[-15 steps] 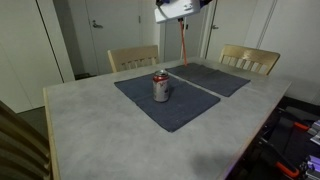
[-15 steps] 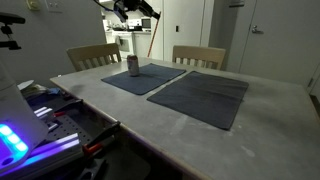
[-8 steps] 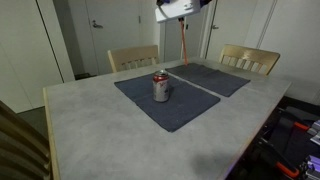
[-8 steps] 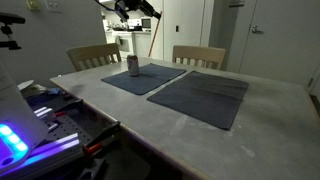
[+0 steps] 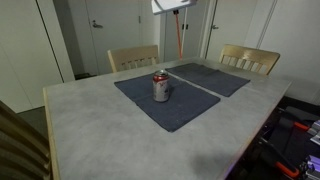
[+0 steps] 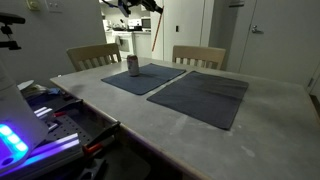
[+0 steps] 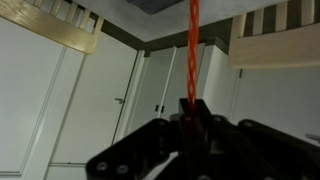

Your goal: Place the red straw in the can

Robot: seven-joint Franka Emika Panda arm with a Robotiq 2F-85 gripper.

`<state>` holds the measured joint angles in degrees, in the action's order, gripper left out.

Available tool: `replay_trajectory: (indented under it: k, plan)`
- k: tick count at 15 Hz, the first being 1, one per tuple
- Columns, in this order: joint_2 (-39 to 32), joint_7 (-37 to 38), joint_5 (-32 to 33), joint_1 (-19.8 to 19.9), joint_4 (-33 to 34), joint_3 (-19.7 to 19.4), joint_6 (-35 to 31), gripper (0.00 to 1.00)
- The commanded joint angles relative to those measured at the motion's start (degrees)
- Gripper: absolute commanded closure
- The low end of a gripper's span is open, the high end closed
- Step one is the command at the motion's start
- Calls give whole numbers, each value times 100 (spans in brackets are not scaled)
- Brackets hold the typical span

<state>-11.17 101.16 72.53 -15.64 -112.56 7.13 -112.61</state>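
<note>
Gripper (image 5: pixel 176 9) high above the tabletop (image 5: pixel 95 130), clenched on the upper end of the red straw (image 5: pixel 180 36). In my wrist view the straw (image 7: pixel 194 45) runs straight toward 12 o'clock from between my gripper's (image 7: pixel 192 108) dark fingers (image 7: pixel 212 128), across pale doors and between wooden chair backs.

In both exterior views the straw hangs nearly upright, well clear of the tabletop, its lower tip over the far side. The can (image 5: pixel 160 87) stands upright on the near dark mat (image 5: pixel 170 108), at about 7 o'clock from that tip and well apart from it. A second dark mat (image 5: pixel 212 77) lies just beside the first, at 2 o'clock from the can.

Two wooden chairs sit at the far edge: one (image 5: pixel 133 58) at 11 o'clock from the can, one (image 5: pixel 250 58) at 2 o'clock, and the straw hangs between them. From the other side, the can (image 6: pixel 133 66) is at 7 o'clock below my gripper (image 6: pixel 140 6), with the straw (image 6: pixel 152 35) slanting slightly.
</note>
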Motion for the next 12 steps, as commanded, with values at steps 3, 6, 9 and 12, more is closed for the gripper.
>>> replay_trajectory:
  k: [3, 6, 9, 12]
  plan:
    - [-349, -616, 93, 238, 635, 94, -897, 98]
    - [-663, -894, 62, 245, 935, 89, -1387, 98]
    - [-897, -1079, 21, 174, 1090, 99, -1621, 98]
    - [-932, -1085, 1, 76, 1041, 101, -1512, 98]
